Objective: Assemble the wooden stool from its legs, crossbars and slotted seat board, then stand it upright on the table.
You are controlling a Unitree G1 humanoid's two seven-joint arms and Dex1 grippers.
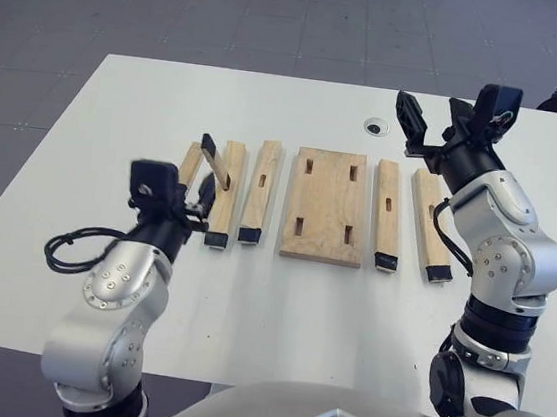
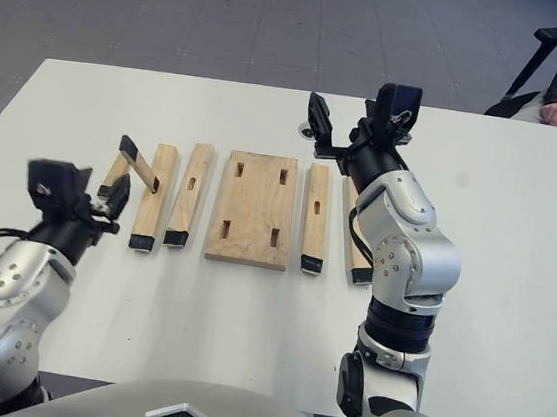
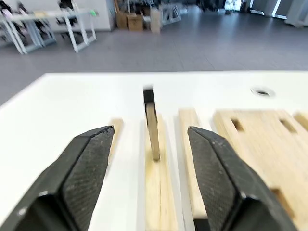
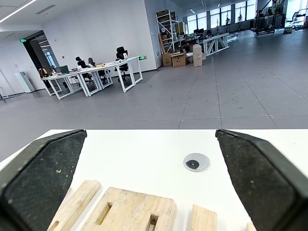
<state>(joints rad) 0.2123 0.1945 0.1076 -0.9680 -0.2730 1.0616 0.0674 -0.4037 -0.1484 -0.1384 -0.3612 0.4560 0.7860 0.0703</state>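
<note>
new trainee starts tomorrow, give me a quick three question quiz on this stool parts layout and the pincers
1. Multiple choice: how many slots show in the flat rectangular wooden seat board? A) two B) four C) six
2. True or false: the right pincer is shut on a wooden leg.
3. Fill the gap: the tilted dark-tipped wooden crossbar rises from the ___ of the four long wooden legs, counted from the robot's left.

Key: 1 B; 2 false, it is open and holds nothing; 3 leftmost.
</note>
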